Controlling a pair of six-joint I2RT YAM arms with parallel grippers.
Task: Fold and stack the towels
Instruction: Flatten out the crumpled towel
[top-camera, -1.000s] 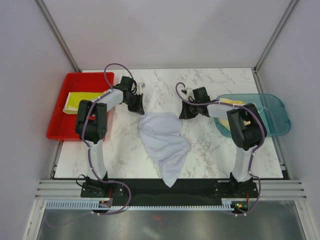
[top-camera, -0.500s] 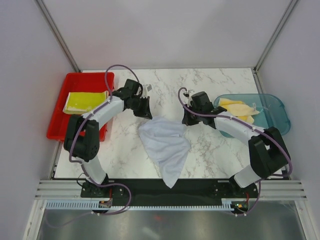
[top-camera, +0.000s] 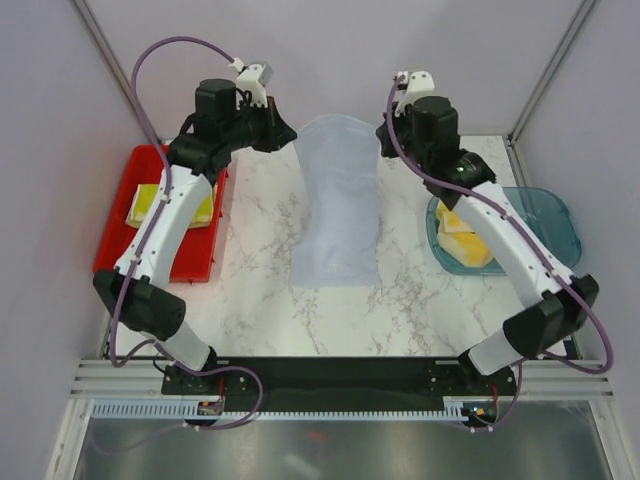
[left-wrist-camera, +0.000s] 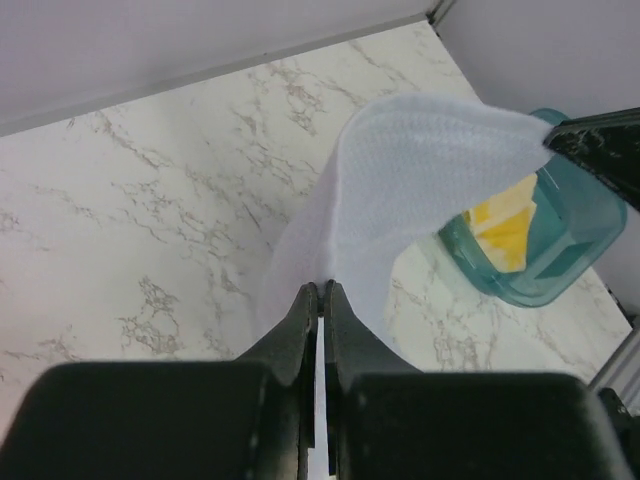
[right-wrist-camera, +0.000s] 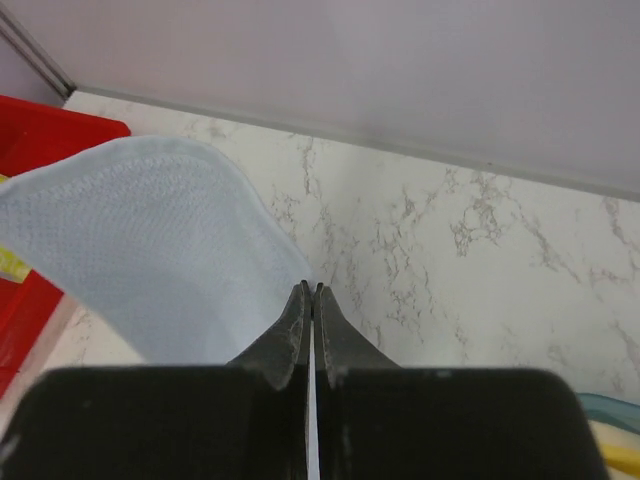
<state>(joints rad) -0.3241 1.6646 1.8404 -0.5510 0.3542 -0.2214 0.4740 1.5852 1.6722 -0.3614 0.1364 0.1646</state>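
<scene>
A white-grey towel (top-camera: 337, 200) hangs spread between my two grippers, high above the marble table; its lower edge reaches down near the table's middle. My left gripper (top-camera: 290, 135) is shut on the towel's upper left corner, seen in the left wrist view (left-wrist-camera: 321, 287) with the towel (left-wrist-camera: 400, 190) stretching away. My right gripper (top-camera: 381, 135) is shut on the upper right corner, seen in the right wrist view (right-wrist-camera: 312, 288) with the towel (right-wrist-camera: 140, 240) stretching left. A folded yellow towel (top-camera: 150, 205) lies in the red tray (top-camera: 120, 265). Yellow and cream towels (top-camera: 465, 240) lie in the teal bin (top-camera: 545, 225).
The red tray stands at the table's left edge and the teal bin (left-wrist-camera: 530, 260) at its right edge. Grey walls with metal posts close in the back and sides. A black rail runs along the near edge (top-camera: 340, 375).
Both grippers have risen from low over the table to high near the back, lifting the towel from a crumpled heap so that it now hangs spread between them.
</scene>
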